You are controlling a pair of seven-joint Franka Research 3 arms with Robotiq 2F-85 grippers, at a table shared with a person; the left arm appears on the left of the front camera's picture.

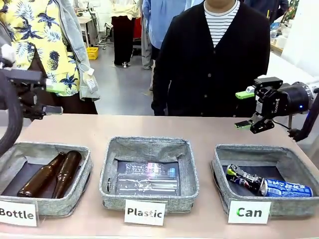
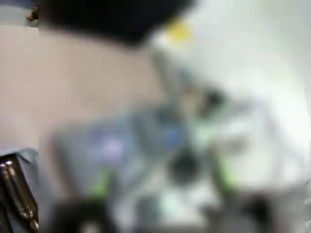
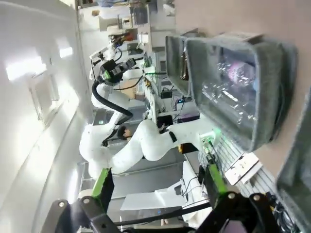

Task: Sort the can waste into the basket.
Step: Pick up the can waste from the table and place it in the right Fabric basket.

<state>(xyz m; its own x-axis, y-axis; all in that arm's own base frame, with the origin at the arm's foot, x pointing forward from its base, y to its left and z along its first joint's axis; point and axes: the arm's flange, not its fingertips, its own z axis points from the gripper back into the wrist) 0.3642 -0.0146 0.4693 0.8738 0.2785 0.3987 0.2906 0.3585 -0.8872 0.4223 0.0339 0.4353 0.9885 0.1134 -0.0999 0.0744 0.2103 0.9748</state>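
Right gripper [image 1: 247, 109] hung above the table [image 1: 199, 130], up over the far-left corner of the Can basket [image 1: 227, 154], turned sideways with its green-padded fingers [image 1: 244, 94] spread wide and nothing between them. The right wrist view agreed: both fingers [image 3: 103, 183] stood far apart with only the room behind them.

Left gripper [image 1: 47, 99] sat at the left edge of the front view, above and behind the Bottle basket [image 1: 82, 172], mostly cropped. The left wrist view was too blurred to read the jaws; going by everything else they were fully open, holding nothing that could be seen.

Both cans lay inside the Can basket: the black can [image 1: 243, 178] tilted on its side toward the left, the blue can [image 1: 286, 189] lying flat to its right, the two touching end to end. The white Can label [image 1: 249, 212] stood against the basket's front wall.

Plastic basket [image 1: 149, 149] in the middle held clear plastic bottles [image 1: 144, 181]. Bottle basket held two brown glass bottles [image 1: 52, 174] side by side.

A person in a black cardigan [image 1: 209, 69] stood at the far side of the table
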